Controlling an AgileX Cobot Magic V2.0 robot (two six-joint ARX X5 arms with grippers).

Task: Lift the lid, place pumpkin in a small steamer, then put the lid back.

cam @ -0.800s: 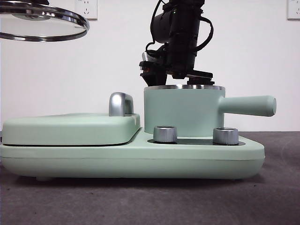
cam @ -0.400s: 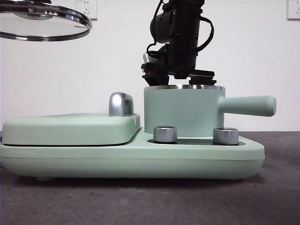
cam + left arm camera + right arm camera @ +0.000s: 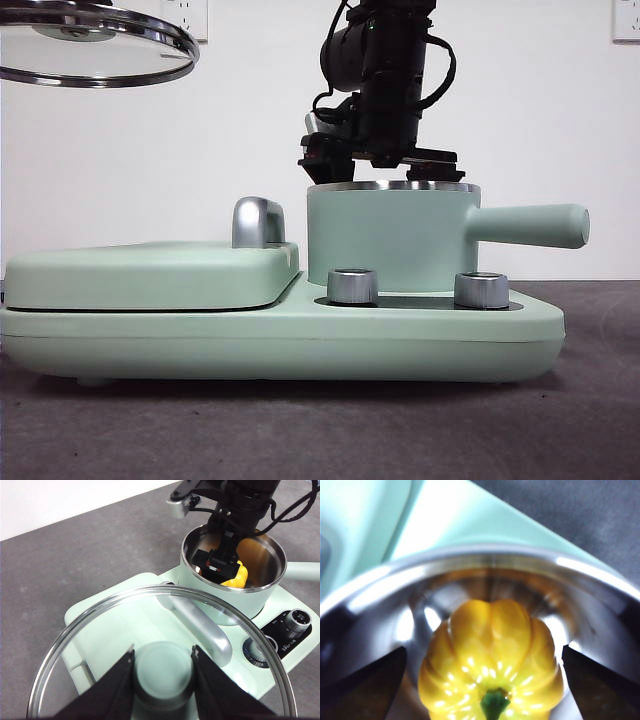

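Right wrist view: the pumpkin point(image 3: 492, 667) is seen inside the steamer point(image 3: 485, 575), between the jaws of the right claw point(image 3: 485, 690), which stand spread well clear of it. A straight lift out is advised. The glass lid point(image 3: 160, 655) (steel-rimmed) is gripped by its knob in the left claw point(image 3: 162, 667), high beside the pot. The pumpkin is glossy and ribbed.
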